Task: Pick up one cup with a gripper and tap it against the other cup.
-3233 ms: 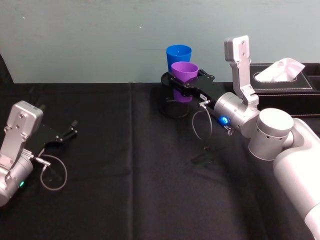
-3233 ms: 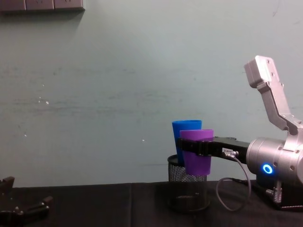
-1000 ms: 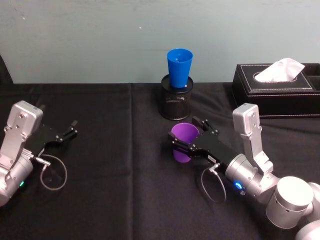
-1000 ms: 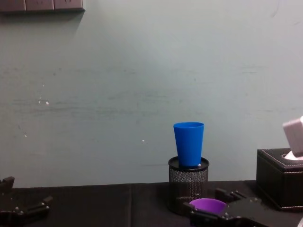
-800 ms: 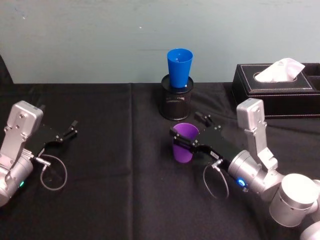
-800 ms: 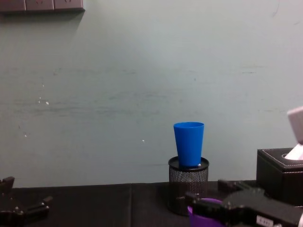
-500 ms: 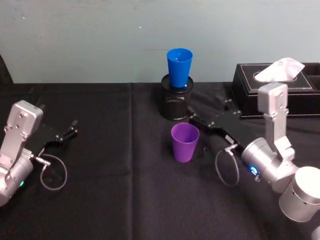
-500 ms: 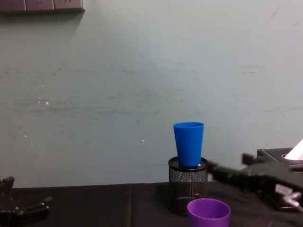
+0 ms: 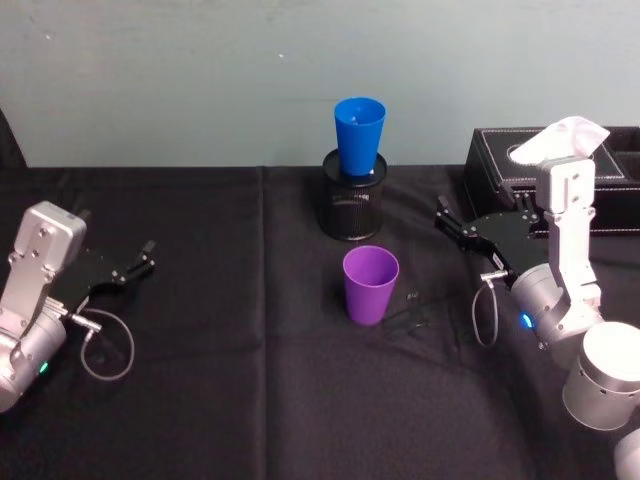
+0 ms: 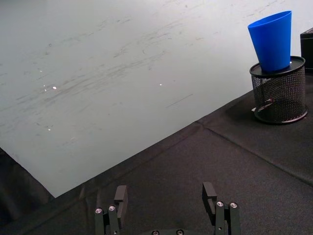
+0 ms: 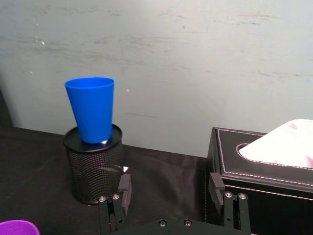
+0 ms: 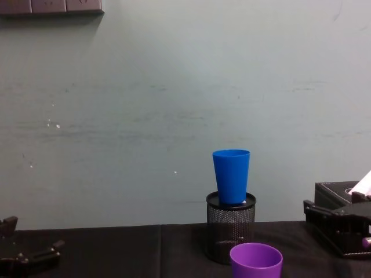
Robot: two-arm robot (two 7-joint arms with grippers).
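From my head camera I see the purple cup point(image 9: 370, 284) standing upright on the black surface point(image 9: 250, 400), mouth up, in front of the black mesh pen holder point(image 9: 352, 208) and apart from it. The blue cup point(image 9: 358, 135) stands upright on top of that holder, its narrow base on the holder's lid. The right tool point(image 9: 478, 226) hovers to the right of the purple cup, well clear of it, fingers spread and gripping nothing. The left tool point(image 9: 140, 262) sits far off at the left edge of the surface, also spread and empty.

The chest camera gives me the side profile the head camera lacks: the two cups are about the same size and shape, both smooth and tapered, with the purple rim below the holder's top. The right tool point(image 12: 324, 219) enters at the right edge there.

My right wrist camera looks past its own spread fingers point(image 11: 123, 190) at the blue cup point(image 11: 91, 109) and catches just a sliver of the purple rim point(image 11: 18, 228). A black tissue box point(image 11: 264, 166) sits beside the tool, close on its outer side. My left wrist camera shows the blue cup point(image 10: 272, 40) on the holder far away.
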